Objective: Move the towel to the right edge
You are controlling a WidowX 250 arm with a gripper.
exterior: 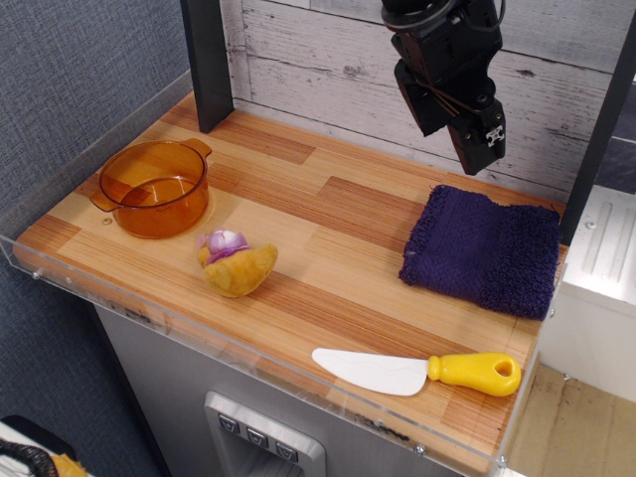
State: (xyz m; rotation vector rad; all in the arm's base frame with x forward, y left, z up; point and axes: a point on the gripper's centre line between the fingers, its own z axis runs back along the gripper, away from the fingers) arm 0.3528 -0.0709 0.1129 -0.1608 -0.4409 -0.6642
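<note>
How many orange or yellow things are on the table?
3: the orange pot at the left, the yellowish toy just in front of it, and the yellow-handled knife near the front edge.

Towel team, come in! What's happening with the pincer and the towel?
Pincer empty, above towel. Towel flat at right edge. Nothing in the way.

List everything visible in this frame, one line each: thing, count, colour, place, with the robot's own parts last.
towel: 1, dark purple, flat at the countertop's right edge
pot: 1, translucent orange, left side of countertop
plush toy: 1, tan with purple top, in front of the pot, to its right
knife: 1, white blade, yellow handle, front right
countertop: 1, striped wood, clear acrylic rim
post: 2, black, back left and back right
gripper: 1, black, raised above the towel, not touching it
</note>
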